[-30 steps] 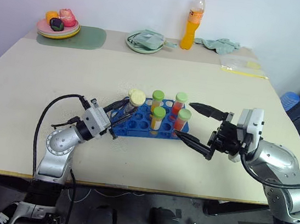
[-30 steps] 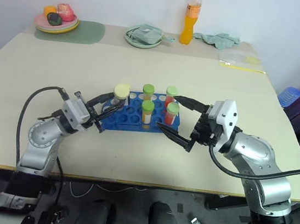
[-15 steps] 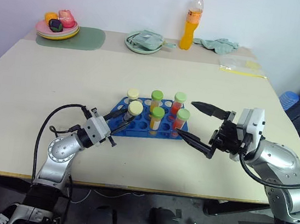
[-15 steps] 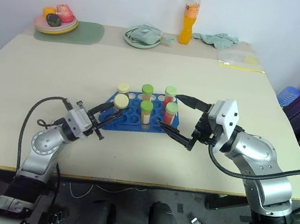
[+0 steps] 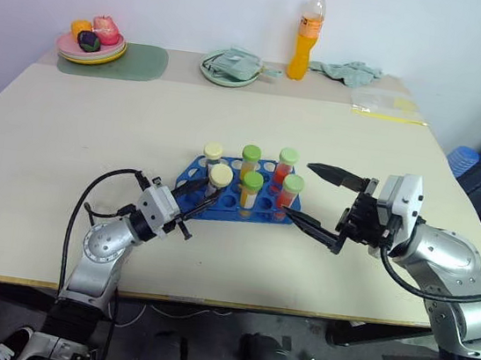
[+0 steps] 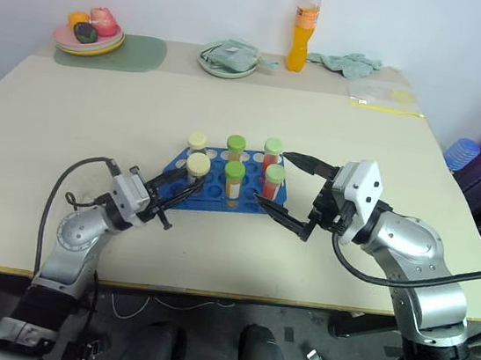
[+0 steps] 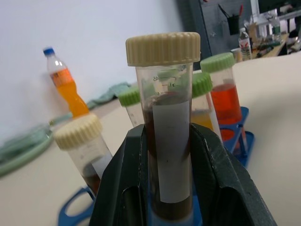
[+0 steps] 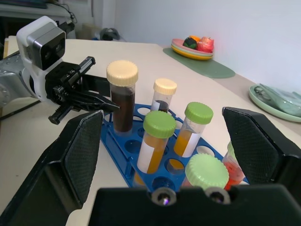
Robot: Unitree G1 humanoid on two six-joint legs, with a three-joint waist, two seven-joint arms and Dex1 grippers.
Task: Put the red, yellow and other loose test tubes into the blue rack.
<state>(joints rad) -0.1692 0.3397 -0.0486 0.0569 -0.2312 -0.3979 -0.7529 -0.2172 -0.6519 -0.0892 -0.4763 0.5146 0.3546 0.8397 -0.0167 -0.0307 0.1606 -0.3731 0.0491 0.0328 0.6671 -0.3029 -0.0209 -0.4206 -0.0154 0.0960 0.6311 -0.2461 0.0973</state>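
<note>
The blue rack (image 5: 225, 203) lies mid-table with two cream-capped and several green-capped tubes upright in it. My left gripper (image 5: 206, 190) is shut on a test tube (image 5: 220, 175) with a cream cap and dark brown liquid, whose lower end stands in a hole at the rack's near left corner. In the left wrist view the black fingers (image 7: 117, 188) clamp this tube (image 7: 164, 141) on both sides. Behind it stands the other cream-capped tube (image 5: 213, 152). Green-capped tubes hold yellow (image 5: 252, 182) and red (image 5: 289, 157) liquid. My right gripper (image 5: 298, 188) is open at the rack's right end, holding nothing.
At the table's far edge are a plate of fruit (image 5: 93, 41) on a green mat (image 5: 119, 61), a plate with a cloth (image 5: 232, 65), an orange drink bottle (image 5: 310, 34), a crumpled cloth (image 5: 352, 70) and a plastic bag (image 5: 384, 103).
My left gripper has sunk with the cream-capped tube, from above the rack's left end down into a hole. The right gripper has kept still.
</note>
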